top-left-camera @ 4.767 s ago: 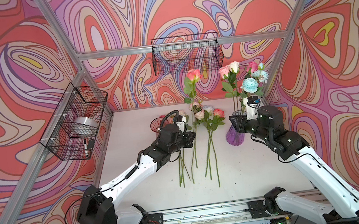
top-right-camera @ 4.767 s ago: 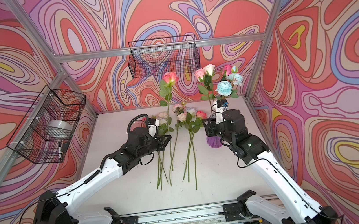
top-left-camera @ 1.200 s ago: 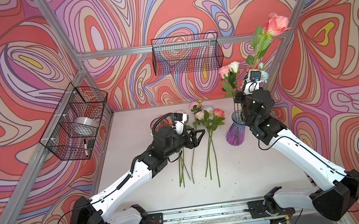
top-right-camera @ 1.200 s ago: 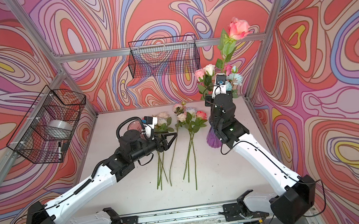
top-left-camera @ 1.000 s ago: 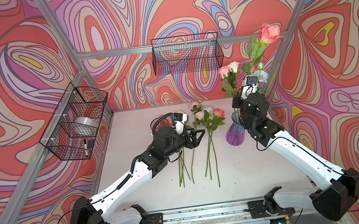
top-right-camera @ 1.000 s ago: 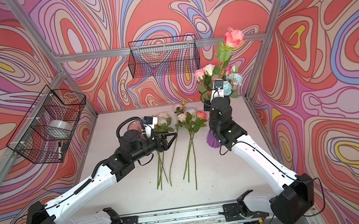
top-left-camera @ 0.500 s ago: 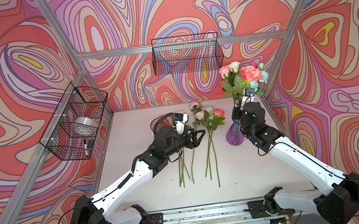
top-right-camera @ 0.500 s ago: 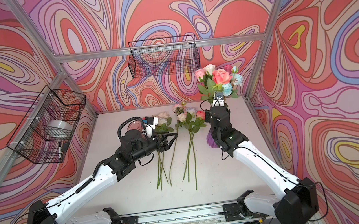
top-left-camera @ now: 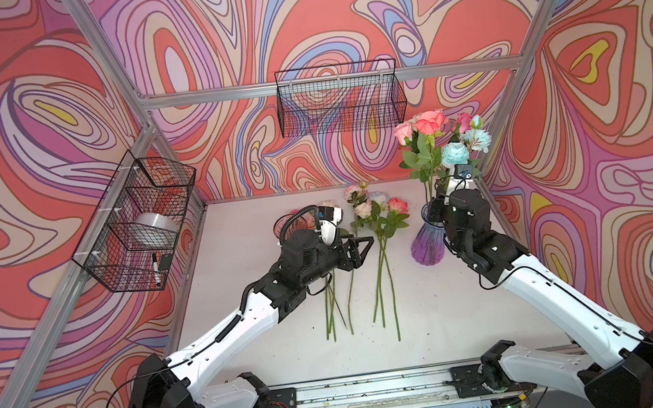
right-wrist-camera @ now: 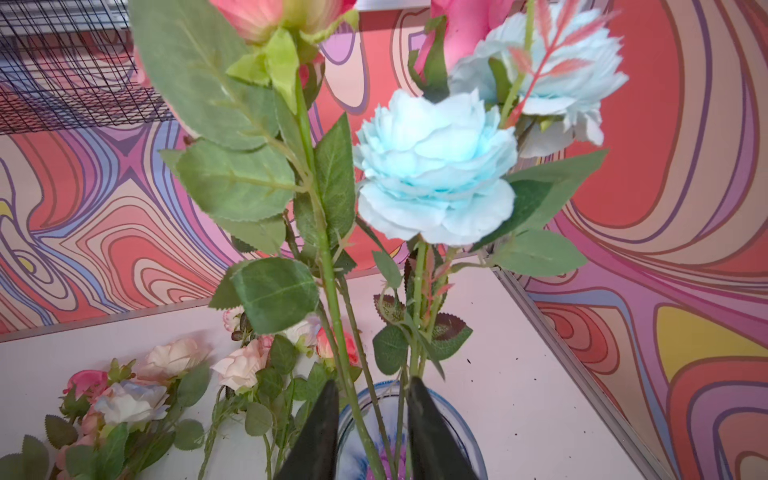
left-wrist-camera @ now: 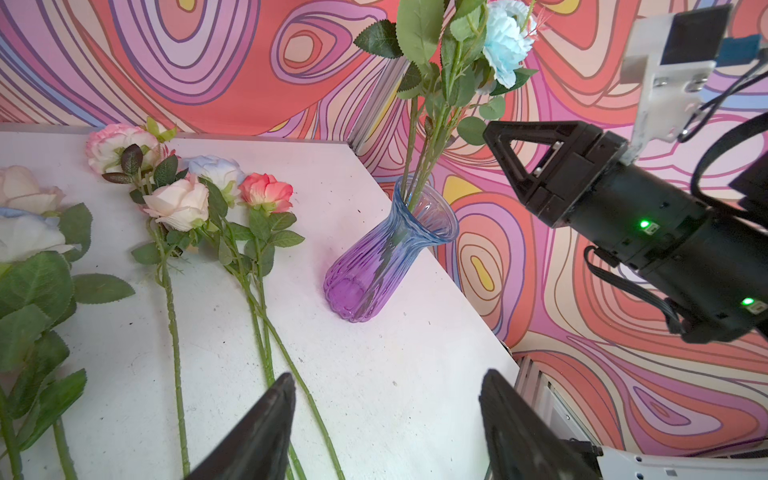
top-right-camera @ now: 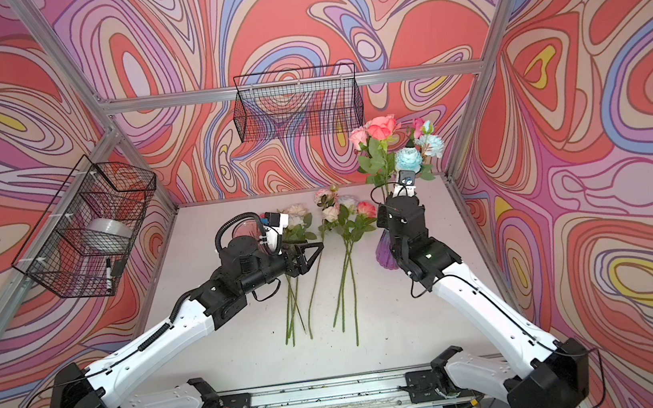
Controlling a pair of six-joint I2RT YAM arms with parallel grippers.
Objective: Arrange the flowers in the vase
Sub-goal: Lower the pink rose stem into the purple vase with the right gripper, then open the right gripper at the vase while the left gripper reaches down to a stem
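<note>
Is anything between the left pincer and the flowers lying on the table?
Nothing visible: the open left pincer hangs over the stems of those flowers. Further on, the right pincer sits at the mouth of the vase, among stems already in.

Glossy ribbed glass vase (left-wrist-camera: 365,270), cloth-petalled flowers (left-wrist-camera: 178,203), matt speckled white table (left-wrist-camera: 395,395), black wire basket (top-left-camera: 340,99)

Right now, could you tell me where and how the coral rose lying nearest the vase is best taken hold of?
Grip the coral rose by its bare stem below the leaves, coming straight down with the left claw, open jaws straddling the stem. It lies flat on the table; bloom and leaves are bulky, and a neighbouring stem crosses close by, so aim carefully.
</note>
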